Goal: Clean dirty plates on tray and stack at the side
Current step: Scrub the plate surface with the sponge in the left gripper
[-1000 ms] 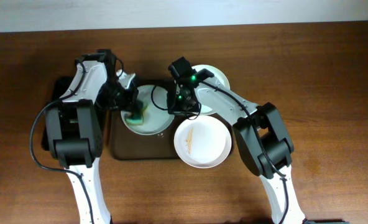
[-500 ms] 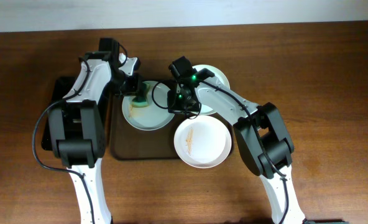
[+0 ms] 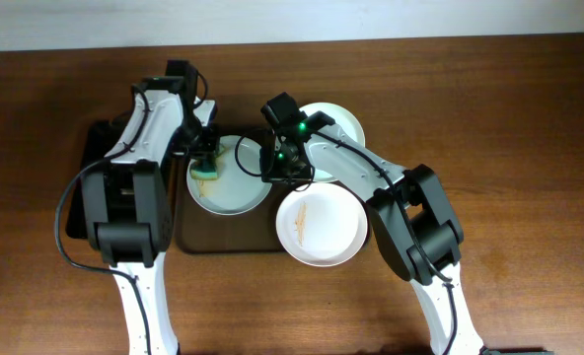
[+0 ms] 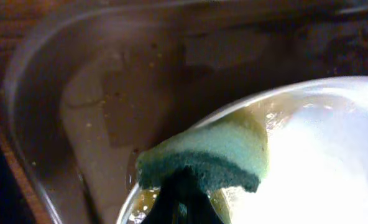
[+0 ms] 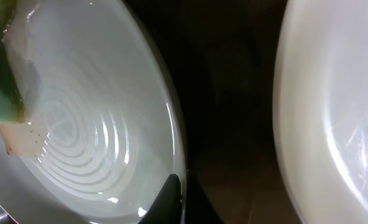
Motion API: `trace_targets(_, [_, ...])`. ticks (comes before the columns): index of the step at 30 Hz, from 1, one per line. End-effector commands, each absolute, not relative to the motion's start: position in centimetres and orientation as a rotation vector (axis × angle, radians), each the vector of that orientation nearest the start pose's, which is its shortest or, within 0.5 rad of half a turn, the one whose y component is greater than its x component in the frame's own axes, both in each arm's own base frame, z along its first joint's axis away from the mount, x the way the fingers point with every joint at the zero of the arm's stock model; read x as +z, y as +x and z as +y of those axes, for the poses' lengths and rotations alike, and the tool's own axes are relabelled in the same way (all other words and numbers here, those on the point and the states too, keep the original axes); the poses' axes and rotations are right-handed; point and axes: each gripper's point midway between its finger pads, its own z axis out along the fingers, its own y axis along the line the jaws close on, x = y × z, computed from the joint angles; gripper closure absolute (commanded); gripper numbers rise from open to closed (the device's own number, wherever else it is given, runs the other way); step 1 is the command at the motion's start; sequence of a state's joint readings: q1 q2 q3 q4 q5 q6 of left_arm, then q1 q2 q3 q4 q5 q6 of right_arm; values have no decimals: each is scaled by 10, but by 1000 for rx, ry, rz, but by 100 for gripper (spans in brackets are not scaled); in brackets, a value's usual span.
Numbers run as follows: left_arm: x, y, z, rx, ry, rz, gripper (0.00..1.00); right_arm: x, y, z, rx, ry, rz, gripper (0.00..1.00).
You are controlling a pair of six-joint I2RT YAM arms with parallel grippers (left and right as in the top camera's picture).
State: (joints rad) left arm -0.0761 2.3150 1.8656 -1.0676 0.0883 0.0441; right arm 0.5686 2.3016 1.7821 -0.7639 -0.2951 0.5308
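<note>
Moved since half a second ago: left hand (image 3: pixel 205 158) and its sponge (image 3: pixel 205 172), from the far part of the pale bluish plate (image 3: pixel 238 185) across to its left rim; plate itself shifted slightly nearer and leftward.

Left hand closed on the sponge, dark fingers (image 4: pixel 179 198) pinching its green scouring side from below in the left wrist view. Yellow face pressed to the plate's edge, with brownish smears around it.

Right hand (image 3: pixel 270 173) closed on the opposite, right rim of the same plate; one dark fingertip seen over that rim in the right wrist view. Concentric ridges visible in the plate's well.

Pale bluish plate over the left part of the tray (image 3: pixel 188 235), between the two hands.

Front white plate (image 3: pixel 324 227) just beside it, overhanging the tray's near right corner onto the bench (image 3: pixel 509 148), marked with a thin orange-brown streak. Far white plate (image 3: pixel 339 120) partly hidden behind the right arm; on tray or bench, impossible to tell.

Black tray (image 3: pixel 79 187) at far left, mostly under the left arm.
</note>
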Motion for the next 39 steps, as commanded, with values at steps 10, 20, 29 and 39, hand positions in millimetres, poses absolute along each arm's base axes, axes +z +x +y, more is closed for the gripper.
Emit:
trace_targets(10, [5, 426, -116, -870, 186, 3066, 99, 3, 394, 311, 571, -154, 3015, 96])
trace_targets(20, [26, 427, -21, -560, 23, 3182, 99, 3, 394, 311, 571, -154, 3014, 96])
trace_targets(29, [-2, 418, -71, -411, 249, 3210, 99, 3, 395, 311, 567, -154, 3010, 96])
trace_targets(39, [17, 400, -104, -768, 330, 3188, 99, 3, 395, 311, 567, -154, 3010, 96])
